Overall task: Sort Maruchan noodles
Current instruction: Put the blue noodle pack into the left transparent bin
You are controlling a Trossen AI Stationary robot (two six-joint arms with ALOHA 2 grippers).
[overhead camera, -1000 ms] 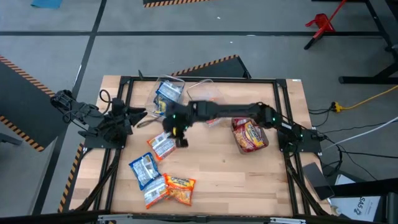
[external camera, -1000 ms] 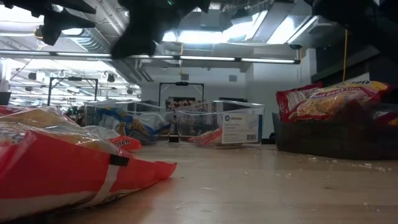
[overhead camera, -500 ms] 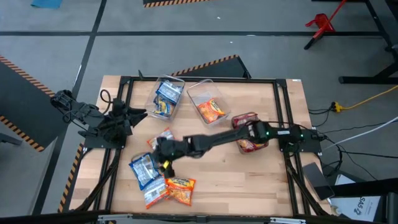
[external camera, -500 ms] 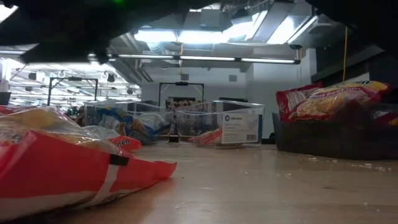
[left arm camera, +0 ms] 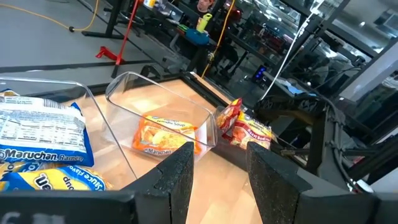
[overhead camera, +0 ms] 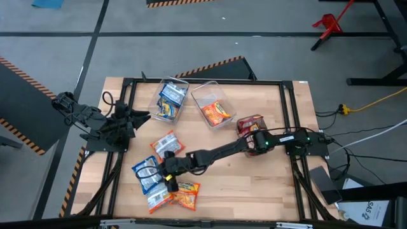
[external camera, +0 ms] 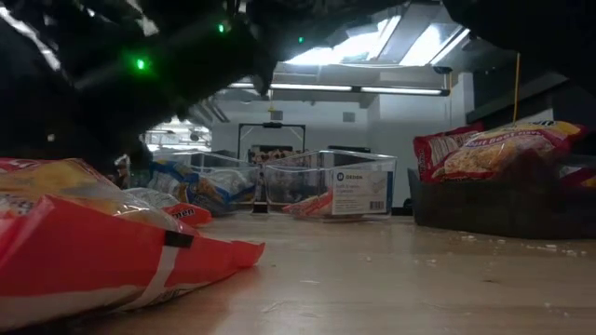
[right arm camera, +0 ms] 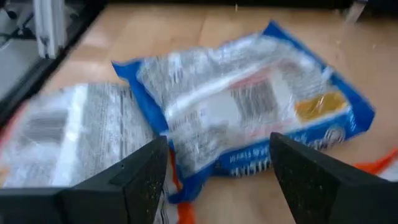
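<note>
Loose Maruchan noodles lie flat on the table's near left: a blue packet (overhead camera: 146, 173), two orange-and-white ones and an orange one (overhead camera: 185, 194). My right gripper (overhead camera: 165, 173) reaches across the table and stands open low over them. In its wrist view a blue packet (right arm camera: 249, 106) lies just beyond its fingers (right arm camera: 217, 180), with another packet (right arm camera: 74, 134) beside it. My left gripper (left arm camera: 217, 168) waits open at the table's left edge.
At the far side stand a clear bin (overhead camera: 170, 99) with blue packets and a clear bin (overhead camera: 212, 108) with an orange packet. A dark bin (overhead camera: 255, 135) holds red packets at the right. Black frame rails (overhead camera: 117, 172) run along the table's edges.
My right gripper has swung from beside the far clear bins toward the table's near left and gone down, and it now stands low over the loose packets. The packets on the table have stayed where they were.
</note>
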